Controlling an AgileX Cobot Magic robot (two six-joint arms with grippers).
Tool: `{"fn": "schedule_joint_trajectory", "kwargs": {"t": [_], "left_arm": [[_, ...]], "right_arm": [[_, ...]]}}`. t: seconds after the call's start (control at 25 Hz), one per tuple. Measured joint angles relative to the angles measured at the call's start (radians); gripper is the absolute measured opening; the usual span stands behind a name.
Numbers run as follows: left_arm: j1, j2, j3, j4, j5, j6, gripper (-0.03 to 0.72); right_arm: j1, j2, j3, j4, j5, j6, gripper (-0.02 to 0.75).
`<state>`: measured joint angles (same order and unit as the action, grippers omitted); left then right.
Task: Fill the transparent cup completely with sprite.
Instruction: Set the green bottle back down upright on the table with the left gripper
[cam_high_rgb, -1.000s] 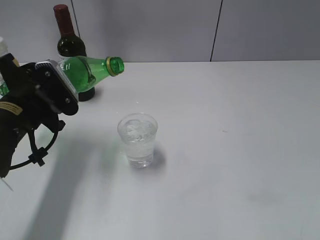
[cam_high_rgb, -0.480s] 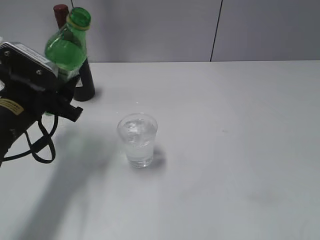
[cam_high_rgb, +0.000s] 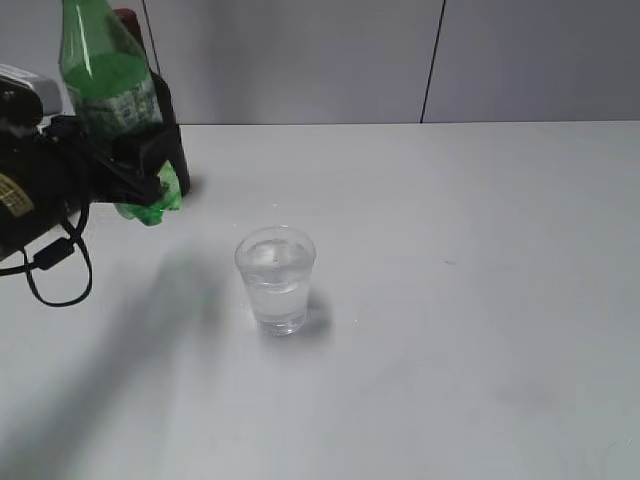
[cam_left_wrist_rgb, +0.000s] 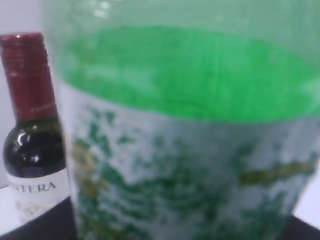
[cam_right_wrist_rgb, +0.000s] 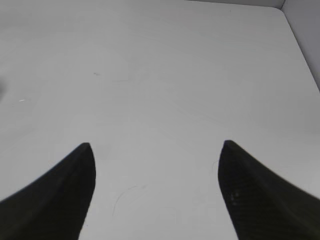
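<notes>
The transparent cup (cam_high_rgb: 276, 280) stands on the white table, left of centre, holding clear liquid nearly to its rim. My left gripper (cam_high_rgb: 125, 165) is shut on the green sprite bottle (cam_high_rgb: 105, 90) and holds it upright above the table at the far left, well apart from the cup. The bottle's top is cut off by the frame. In the left wrist view the bottle's label band (cam_left_wrist_rgb: 190, 170) fills the lower middle of the picture and hides most of the jaws. My right gripper (cam_right_wrist_rgb: 156, 145) is open and empty over bare table; it does not show in the exterior view.
A dark wine bottle with a red cap (cam_high_rgb: 168, 140) stands right behind the held bottle; it also shows in the left wrist view (cam_left_wrist_rgb: 32, 135). A grey wall runs along the table's far edge. The table's right corner (cam_right_wrist_rgb: 282, 10) shows in the right wrist view.
The sprite bottle has swung from lying tilted with its mouth toward the cup to upright, and has drawn back left. The fizz in the cup has settled.
</notes>
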<state>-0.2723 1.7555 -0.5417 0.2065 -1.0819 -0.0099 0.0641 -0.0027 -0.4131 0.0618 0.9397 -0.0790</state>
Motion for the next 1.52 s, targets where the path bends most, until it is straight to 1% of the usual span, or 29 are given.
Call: {"fn": "schedule_joint_trajectory", "kwargs": {"t": [0.12, 0.24, 0.4, 0.6, 0.84, 1.08, 1.24, 1.52], "left_arm": [[0.017, 0.017, -0.050, 0.073, -0.008, -0.075, 0.429], [0.020, 0.061, -0.112, 0.104, -0.009, -0.106, 0.429], [0.019, 0.139, -0.216, 0.111, -0.006, -0.125, 0.429], [-0.011, 0.238, -0.362, 0.115, 0.012, -0.131, 0.429], [-0.051, 0.334, -0.503, 0.119, 0.125, -0.132, 0.429], [-0.090, 0.412, -0.563, 0.121, 0.145, -0.132, 0.429], [-0.092, 0.456, -0.586, 0.120, 0.159, -0.132, 0.429], [-0.092, 0.511, -0.589, 0.115, 0.162, -0.132, 0.429]], "right_arm": [[0.000, 0.000, 0.000, 0.000, 0.000, 0.000, 0.583], [0.000, 0.000, 0.000, 0.000, 0.000, 0.000, 0.583], [0.000, 0.000, 0.000, 0.000, 0.000, 0.000, 0.583], [0.000, 0.000, 0.000, 0.000, 0.000, 0.000, 0.583], [0.000, 0.000, 0.000, 0.000, 0.000, 0.000, 0.583], [0.000, 0.000, 0.000, 0.000, 0.000, 0.000, 0.583], [0.000, 0.000, 0.000, 0.000, 0.000, 0.000, 0.583], [0.000, 0.000, 0.000, 0.000, 0.000, 0.000, 0.583]]}}
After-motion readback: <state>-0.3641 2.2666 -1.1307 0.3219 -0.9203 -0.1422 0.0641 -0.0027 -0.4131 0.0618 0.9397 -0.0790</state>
